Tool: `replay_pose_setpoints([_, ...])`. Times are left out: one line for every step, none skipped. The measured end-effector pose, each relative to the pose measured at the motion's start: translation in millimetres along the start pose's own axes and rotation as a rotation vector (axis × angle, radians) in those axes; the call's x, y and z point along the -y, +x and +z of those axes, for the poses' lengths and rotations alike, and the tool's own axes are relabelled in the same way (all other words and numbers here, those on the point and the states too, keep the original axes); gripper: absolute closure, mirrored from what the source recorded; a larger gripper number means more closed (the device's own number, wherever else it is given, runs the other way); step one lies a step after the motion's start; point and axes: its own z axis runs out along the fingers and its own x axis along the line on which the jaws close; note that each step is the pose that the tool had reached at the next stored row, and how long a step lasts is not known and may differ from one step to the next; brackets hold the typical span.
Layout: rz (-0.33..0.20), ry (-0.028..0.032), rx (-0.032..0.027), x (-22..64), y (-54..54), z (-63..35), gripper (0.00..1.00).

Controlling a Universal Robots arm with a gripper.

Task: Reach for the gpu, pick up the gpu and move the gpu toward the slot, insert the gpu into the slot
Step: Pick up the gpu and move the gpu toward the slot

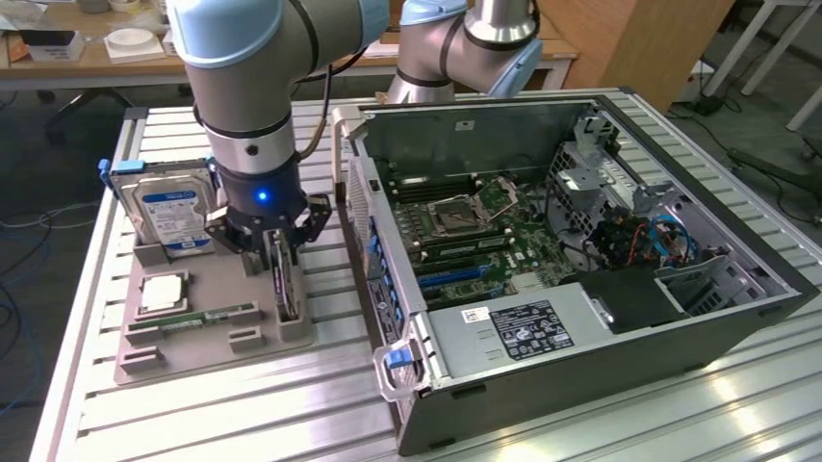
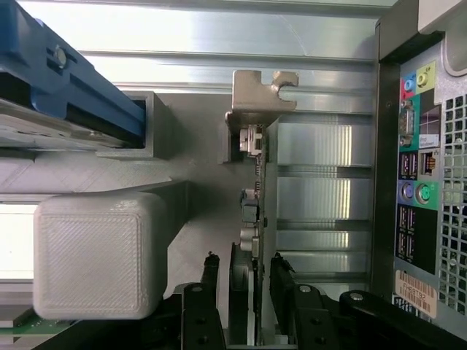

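Wrist view: nearest the lens you have the gripper, sitting astride the gpu. The card stands on edge in its holder, with its metal bracket at the end away from the gripper. I cannot tell whether the claw is clamped on the card or just bracketing it, so treat the grip as unconfirmed. A white printed block sits beside the card. Beyond it is the hard drive with its blue rail. The PC case shows its rear port panel on the card's other side.

Exterior view: the arm hangs vertical over the grey parts tray, which rests on the slatted table at the view's left. The gripper is down over the gpu, which stands seated in the tray edge nearest the case and is not lifted. On the same tray, the hard drive stands upright, and the memory stick and a CPU lie flat. The case lies open at the view's right, with the motherboard exposed and the blue slot vacant.

Assessment: the reach is done and you're at the pick-up step. Transfer and insertion are not begun. In my judgement, a clean pick needs a firm, square pinch on the card body and a straight vertical pull, with no twist against the holder.
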Motion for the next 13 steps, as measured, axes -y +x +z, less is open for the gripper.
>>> replay_pose_setpoints([0.0, -0.0001, 0.0, 0.0, 0.0, 0.0, 0.58])
replay_pose_setpoints([0.0, -0.0002, 0.0, 0.0, 0.0, 0.0, 0.58])
replay_pose_setpoints([0.0, -0.0001, 0.0, 0.0, 0.0, 0.0, 0.58])
replay_pose_setpoints([0.0, -0.0001, 0.0, 0.0, 0.1, 0.0, 0.6])
replay_pose_setpoints([0.0, -0.0001, 0.0, 0.0, 0.1, 0.0, 0.6])
replay_pose_setpoints([0.0, -0.0001, 0.0, 0.0, 0.1, 0.0, 0.6])
replay_pose_setpoints([0.0, -0.0001, -0.0001, 0.0, 0.1, 0.0, 0.67])
replay_pose_setpoints([0.0, -0.0001, 0.0, 0.0, 0.1, 0.0, 0.67])
replay_pose_setpoints([0.0, -0.0001, 0.0, 0.0, 0.1, 0.0, 0.67])
replay_pose_setpoints([0.0, -0.0001, 0.0, 0.0, 0.1, 0.0, 0.67])
replay_pose_setpoints([0.0, -0.0001, 0.0, 0.0, 0.1, 0.0, 0.67])
replay_pose_setpoints([0.0, -0.0001, 0.0, 0.0, 0.1, 0.0, 0.67])
replay_pose_setpoints([0.0, -0.0001, 0.0, 0.0, 0.1, 0.0, 0.67])
